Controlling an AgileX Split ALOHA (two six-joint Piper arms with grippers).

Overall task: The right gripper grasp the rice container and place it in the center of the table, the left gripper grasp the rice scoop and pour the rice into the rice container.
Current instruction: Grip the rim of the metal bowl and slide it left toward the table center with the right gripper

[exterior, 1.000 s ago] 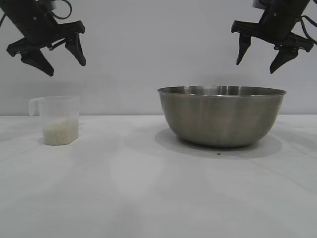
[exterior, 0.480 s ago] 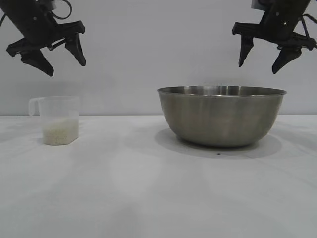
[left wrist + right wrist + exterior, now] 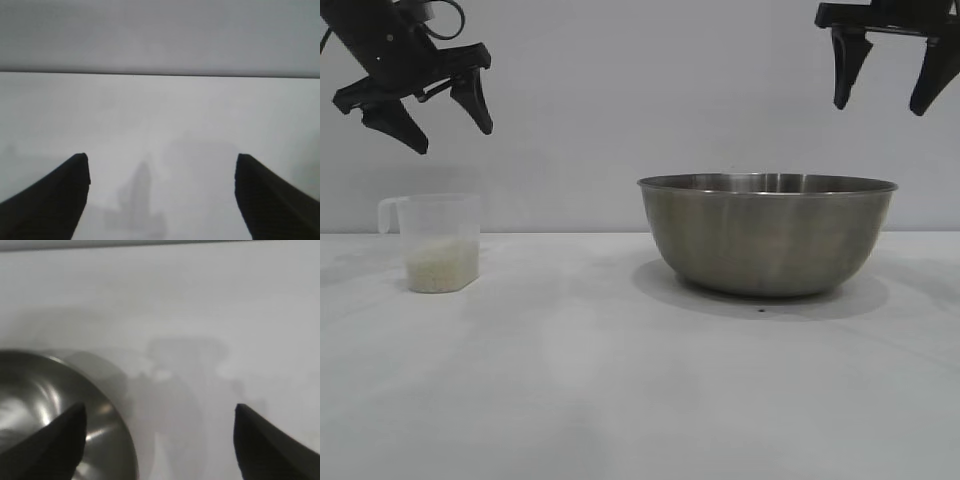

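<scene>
bowl [image 3: 768, 236] stands right of centre on the table [image 3: 580, 380], well apart from the cup [image 3: 440, 243] at far left; wide bare tabletop between them and all across the front. right gripper [image 3: 887, 98] hangs spread above the bowl's right rim, clear air down to the rim. left gripper [image 3: 432, 112] hangs spread above the cup, clear gap beneath. nothing stands between either gripper and the thing under it. cup handle [image 3: 387, 214] faces left, free.
</scene>
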